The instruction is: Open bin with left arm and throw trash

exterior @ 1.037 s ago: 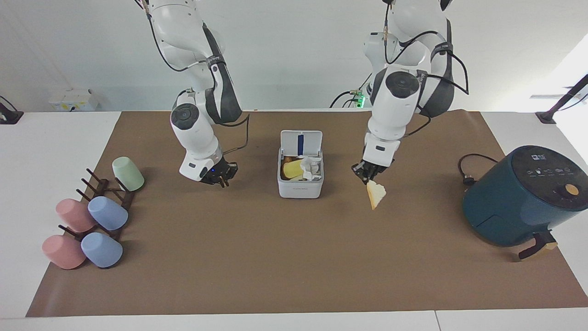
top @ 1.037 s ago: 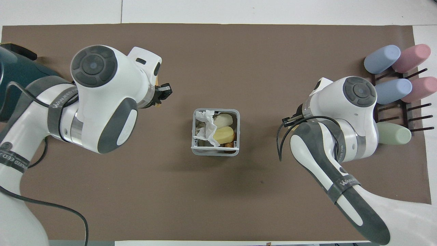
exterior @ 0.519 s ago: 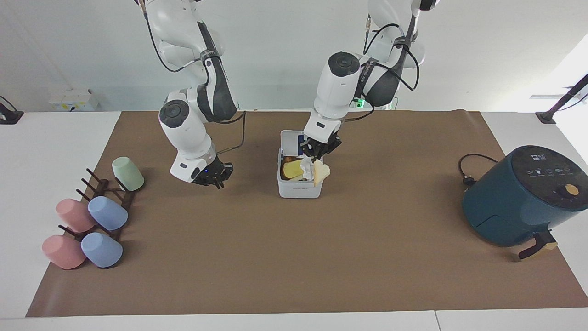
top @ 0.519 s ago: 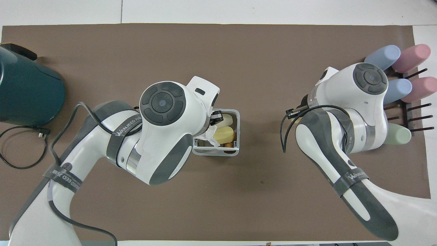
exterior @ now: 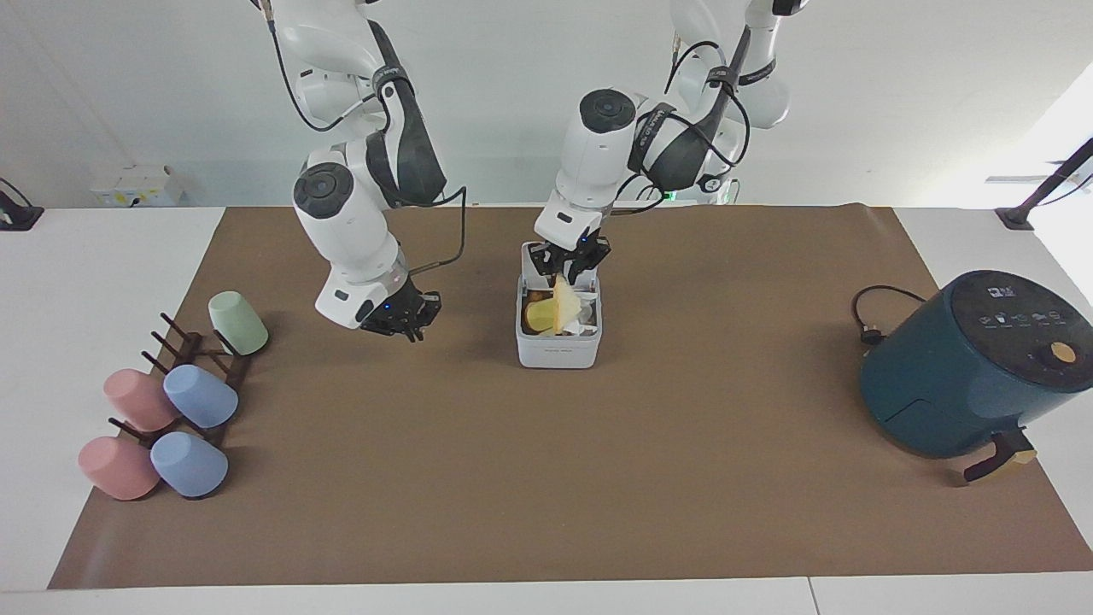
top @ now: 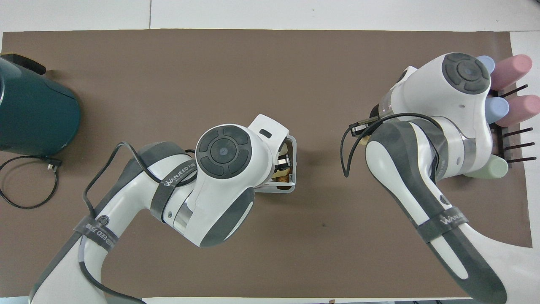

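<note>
The white bin [exterior: 559, 352] stands at the middle of the brown mat with its lid [exterior: 533, 256] upright on the side nearer the robots. Inside lie a yellow-tan lump [exterior: 538, 317] and a crumpled tissue [exterior: 586, 311]. My left gripper [exterior: 564, 268] is over the open bin, letting go of the triangular toast piece [exterior: 564, 303], which hangs down into the bin's mouth. In the overhead view the left arm covers most of the bin [top: 294, 162]. My right gripper [exterior: 403, 323] is moving above the mat between the bin and the cup rack.
A dark-teal air fryer [exterior: 973, 367] with its cable [exterior: 871, 318] stands at the left arm's end of the table. A rack with several pastel cups [exterior: 175, 401] stands at the right arm's end.
My left gripper carried the toast from above the mat beside the bin to over the bin's opening, and the toast now hangs into it. The right arm shifted slightly.
</note>
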{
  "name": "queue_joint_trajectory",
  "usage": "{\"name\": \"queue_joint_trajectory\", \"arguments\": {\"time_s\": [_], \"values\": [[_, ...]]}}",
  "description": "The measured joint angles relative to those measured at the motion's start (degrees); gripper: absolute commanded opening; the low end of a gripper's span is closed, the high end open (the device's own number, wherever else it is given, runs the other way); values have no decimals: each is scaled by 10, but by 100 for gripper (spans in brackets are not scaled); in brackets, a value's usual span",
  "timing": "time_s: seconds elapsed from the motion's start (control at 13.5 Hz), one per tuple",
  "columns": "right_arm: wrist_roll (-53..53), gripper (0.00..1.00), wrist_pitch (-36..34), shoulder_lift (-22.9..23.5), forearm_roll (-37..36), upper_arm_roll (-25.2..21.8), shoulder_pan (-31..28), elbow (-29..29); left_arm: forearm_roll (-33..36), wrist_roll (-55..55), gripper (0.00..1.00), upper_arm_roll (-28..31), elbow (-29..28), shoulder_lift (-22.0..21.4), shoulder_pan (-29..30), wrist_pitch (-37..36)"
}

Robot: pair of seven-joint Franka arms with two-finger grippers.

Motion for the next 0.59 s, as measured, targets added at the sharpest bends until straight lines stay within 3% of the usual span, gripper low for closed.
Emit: {"name": "queue_joint_trajectory", "arguments": {"time_s": [0.3,0.59], "values": [[50,0,-11,14,72,2,0,25,0,0,100,4,0,-2,0,0],[212,0,4,18,162,6,40,34,0,21,100,17,0,-12,27,-10]]}}
